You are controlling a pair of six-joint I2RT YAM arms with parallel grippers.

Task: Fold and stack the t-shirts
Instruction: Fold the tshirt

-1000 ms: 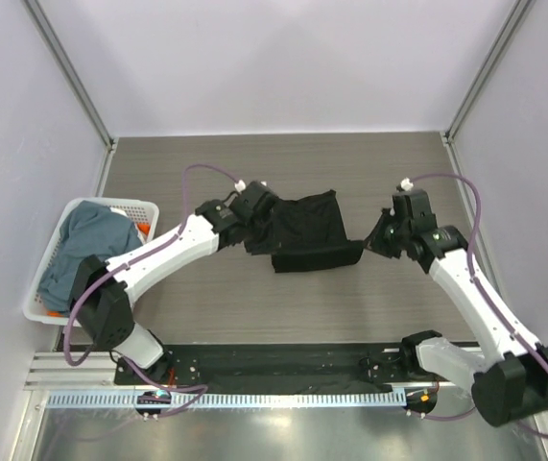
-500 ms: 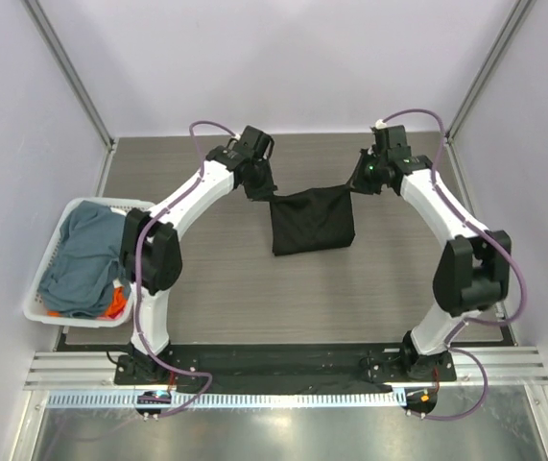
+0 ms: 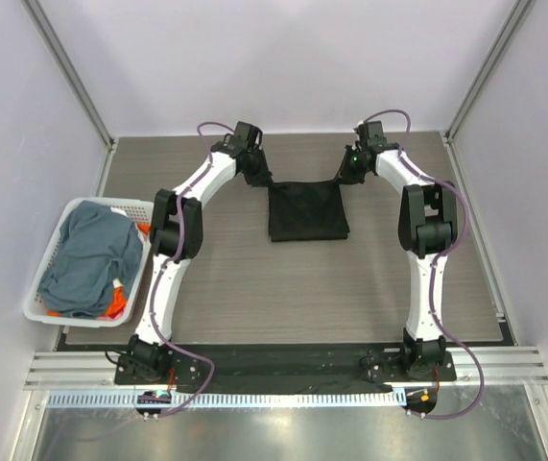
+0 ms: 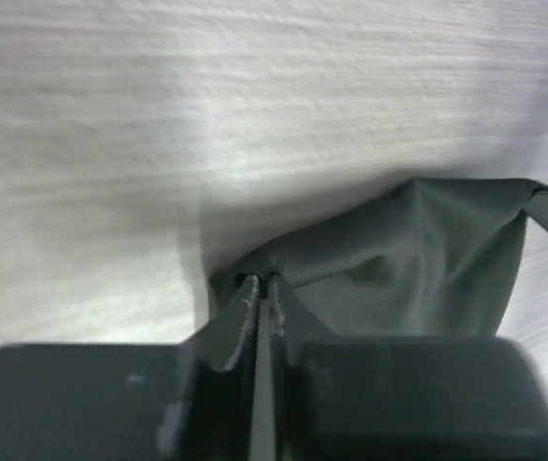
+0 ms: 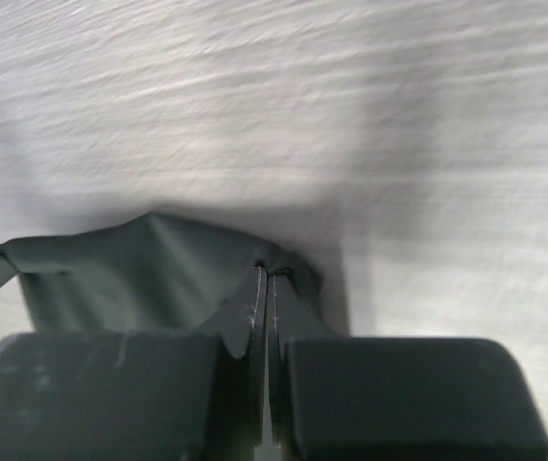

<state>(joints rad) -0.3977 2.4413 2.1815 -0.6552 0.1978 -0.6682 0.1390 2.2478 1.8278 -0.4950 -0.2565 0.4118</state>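
- Nearest, on the left, a white lattice-sided plastic basket (image 3: 72, 320) held a slate blue-grey t-shirt (image 3: 86, 254) and an orange t-shirt (image 3: 115, 305), both unfolded.
- Towards the far side of the table lay the part-folded black cloth t-shirt (image 3: 307, 213).
- Farthest, the left gripper (image 4: 259, 288) and the right gripper (image 5: 264, 283) each pinched one of its far corners.
- This looked like mid-fold to me. The next move likely calls for laying that edge down squarely.

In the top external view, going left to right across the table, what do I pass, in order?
white basket → left gripper, shut on one far corner of the cloth → black t-shirt → right gripper, shut on the other far corner.
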